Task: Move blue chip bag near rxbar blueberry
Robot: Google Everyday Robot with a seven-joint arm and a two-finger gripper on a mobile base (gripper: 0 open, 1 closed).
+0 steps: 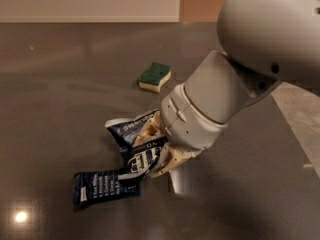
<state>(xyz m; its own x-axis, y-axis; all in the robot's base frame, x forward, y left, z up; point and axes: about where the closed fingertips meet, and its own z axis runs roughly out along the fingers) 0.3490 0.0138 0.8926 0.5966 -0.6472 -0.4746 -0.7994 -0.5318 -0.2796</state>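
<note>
The rxbar blueberry is laid flat on the table, its long axis running left to right. At its upper right corner, the crumpled blue chip bag is being let go by the opening claw, its long axis slanting upper left to lower right.
</note>
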